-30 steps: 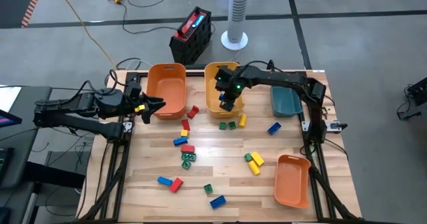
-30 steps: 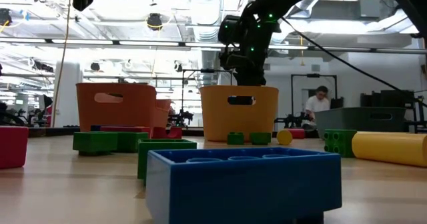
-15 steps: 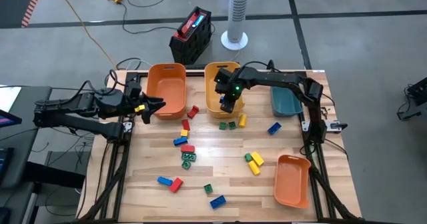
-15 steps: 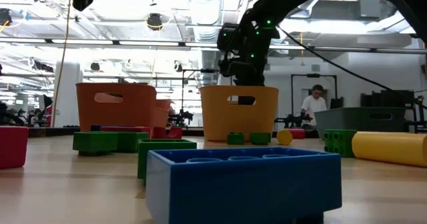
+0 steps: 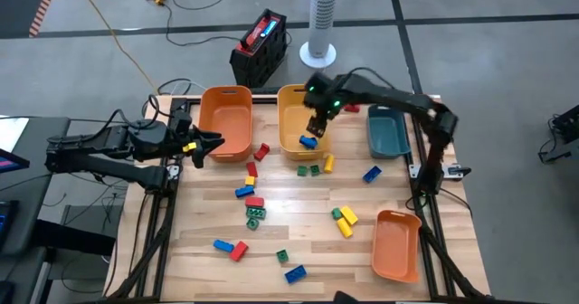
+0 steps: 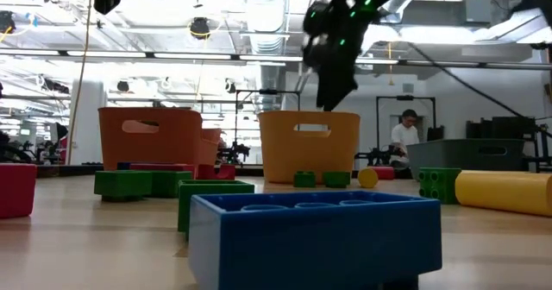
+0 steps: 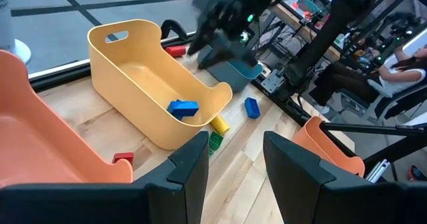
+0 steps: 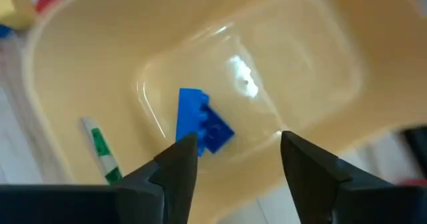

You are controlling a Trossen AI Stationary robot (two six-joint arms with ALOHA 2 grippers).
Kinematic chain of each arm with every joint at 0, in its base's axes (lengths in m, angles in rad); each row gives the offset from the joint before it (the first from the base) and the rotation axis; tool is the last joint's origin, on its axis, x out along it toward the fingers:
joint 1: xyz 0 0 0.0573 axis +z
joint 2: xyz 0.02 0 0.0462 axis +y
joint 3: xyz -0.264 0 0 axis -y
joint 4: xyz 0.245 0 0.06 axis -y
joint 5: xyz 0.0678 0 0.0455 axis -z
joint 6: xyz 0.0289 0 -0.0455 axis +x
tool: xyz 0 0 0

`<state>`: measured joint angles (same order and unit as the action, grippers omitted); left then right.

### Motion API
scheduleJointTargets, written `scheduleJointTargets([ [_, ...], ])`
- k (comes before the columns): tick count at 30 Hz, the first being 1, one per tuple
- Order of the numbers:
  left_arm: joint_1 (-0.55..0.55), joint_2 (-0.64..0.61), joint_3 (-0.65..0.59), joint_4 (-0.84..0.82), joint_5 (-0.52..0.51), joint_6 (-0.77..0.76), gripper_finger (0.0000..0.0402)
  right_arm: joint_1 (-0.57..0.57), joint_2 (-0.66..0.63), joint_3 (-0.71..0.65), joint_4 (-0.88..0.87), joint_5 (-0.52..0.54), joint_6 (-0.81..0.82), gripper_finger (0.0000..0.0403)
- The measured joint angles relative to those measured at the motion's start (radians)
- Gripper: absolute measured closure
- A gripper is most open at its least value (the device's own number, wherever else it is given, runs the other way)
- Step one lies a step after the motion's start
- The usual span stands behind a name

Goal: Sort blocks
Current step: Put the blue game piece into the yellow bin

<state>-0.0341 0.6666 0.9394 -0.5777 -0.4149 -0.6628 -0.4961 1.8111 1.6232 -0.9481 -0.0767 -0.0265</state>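
Clearance: yellow bin & table centre

Right gripper (image 5: 317, 123) hangs over yellow bin (image 5: 288, 96), fingers apart, nothing betw. them; bin open-topped, one blue block (image 5: 308, 142) on its floor; orange bin (image 5: 226, 118) just beside; left gripper (image 5: 210, 142) parked at table's left edge; loose blocks (image 5: 253, 209) clutter mid-table; bare wood (image 5: 204, 218) near left-front.

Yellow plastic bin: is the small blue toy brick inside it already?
Yes, the small blue toy brick lies on the floor of the yellow plastic bin, below the open right hand.
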Motion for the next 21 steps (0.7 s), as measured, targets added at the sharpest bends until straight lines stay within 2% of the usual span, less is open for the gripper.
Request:
scheduleJointTargets([
  [8,0.000,0.000,0.000,0.000,0.000,-0.016,0.0262,-0.037,-0.235,-0.208,0.010,0.034,0.009,0.0177],
  [12,-0.001,0.001,0.000,0.006,0.016,-0.030,0.0262,0.029,-0.362,-0.342,0.017,0.037,0.069,0.0177],
  [16,-0.042,0.042,0.012,0.021,0.124,0.016,0.0262,0.135,-0.474,-0.446,0.037,0.053,0.170,0.0177],
  [21,-0.186,0.181,0.080,-0.053,0.300,0.041,0.0262,0.248,-0.586,-0.499,0.018,0.163,0.301,0.0177],
])
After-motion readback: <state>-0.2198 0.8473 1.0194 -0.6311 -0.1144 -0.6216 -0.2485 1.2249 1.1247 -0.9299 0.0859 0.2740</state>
